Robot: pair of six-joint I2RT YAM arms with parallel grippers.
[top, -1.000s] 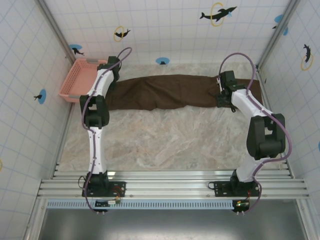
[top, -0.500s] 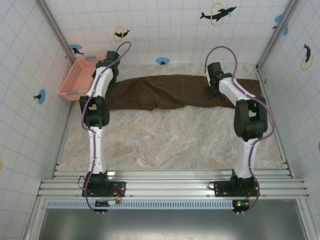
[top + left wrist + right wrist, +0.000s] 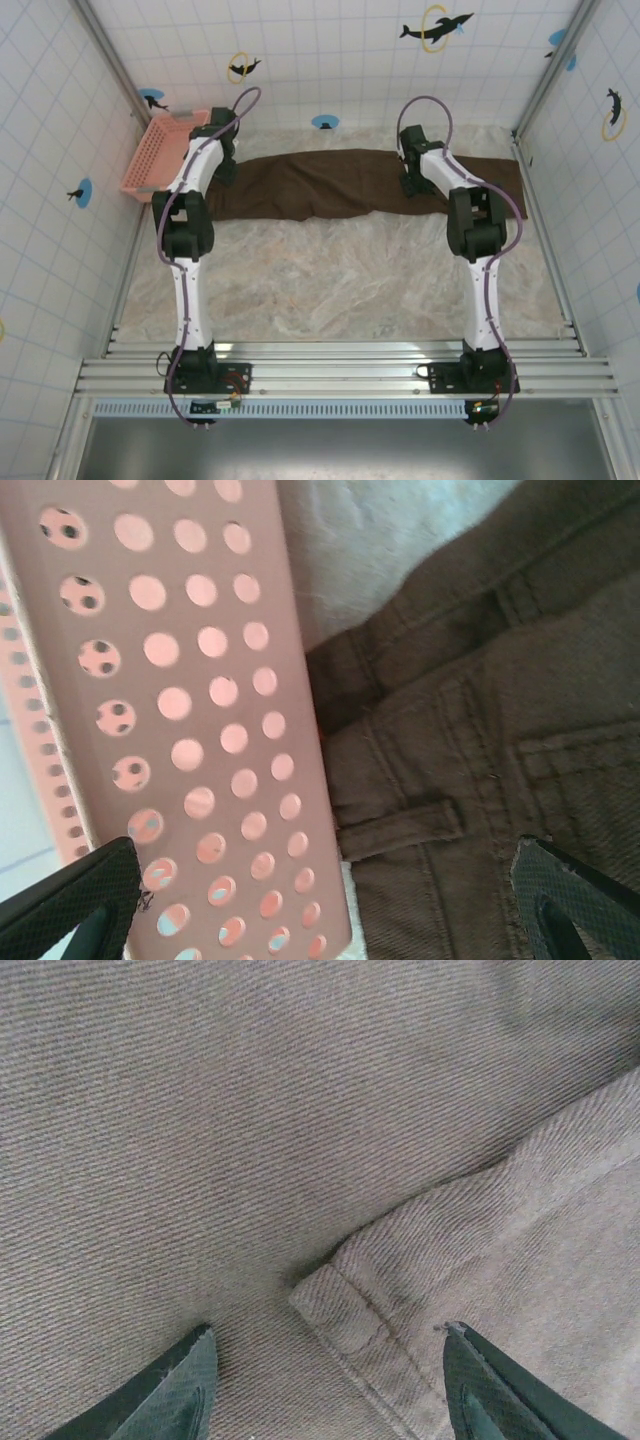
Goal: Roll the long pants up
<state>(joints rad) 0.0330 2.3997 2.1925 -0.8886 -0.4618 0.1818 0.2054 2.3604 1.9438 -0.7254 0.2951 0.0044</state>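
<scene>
We see our left gripper (image 3: 330, 910) spread wide above the waistband of the long pants (image 3: 470, 730), just beside the pink basket (image 3: 190, 700). Our right gripper (image 3: 325, 1390) hangs parted over a hem, gripping nothing. The pants lie stretched along the table's (image 3: 330, 280) far side.

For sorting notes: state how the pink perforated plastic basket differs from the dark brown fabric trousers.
The pink perforated plastic basket is small, full of round holes; the dark brown fabric trousers are far longer and plain. The basket hugs the left wall; the trousers stretch across the table. Both lie far back.
</scene>
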